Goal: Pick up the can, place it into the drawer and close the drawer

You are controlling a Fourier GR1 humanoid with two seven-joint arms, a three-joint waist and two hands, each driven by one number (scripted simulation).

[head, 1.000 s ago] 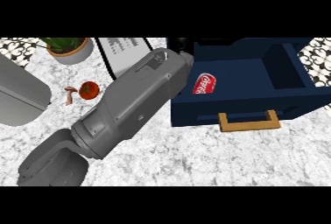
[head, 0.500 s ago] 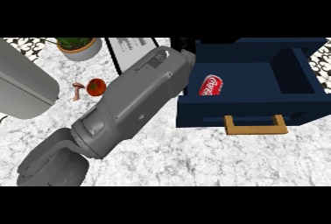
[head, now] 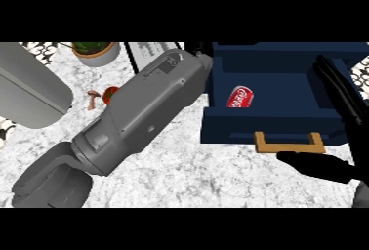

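Counter (head: 189,181) of white and grey speckled stone has open room low in the middle, between the two arms. Up on the right sits a dark blue drawer (head: 274,128), square and pulled open. Its front wall has a flat, light brown handle (head: 288,144) shaped like a wide U. The can (head: 240,96) is red and round and lies on its side inside the drawer, near the left wall, with bare floor beside it.

The right robot hand (head: 318,167) is black and spread wide. Its thumb is just under the handle and its long, straight fingers (head: 340,93) reach over the drawer's right side. It holds nothing.

The left forearm (head: 140,114) is smooth, grey and chunky. It slants across the counter up to the drawer's back left corner. Only a dark bit of the left robot hand (head: 194,48) shows there, so I cannot tell its state.

A green plant in a round pot (head: 97,52) stands by the far edge.
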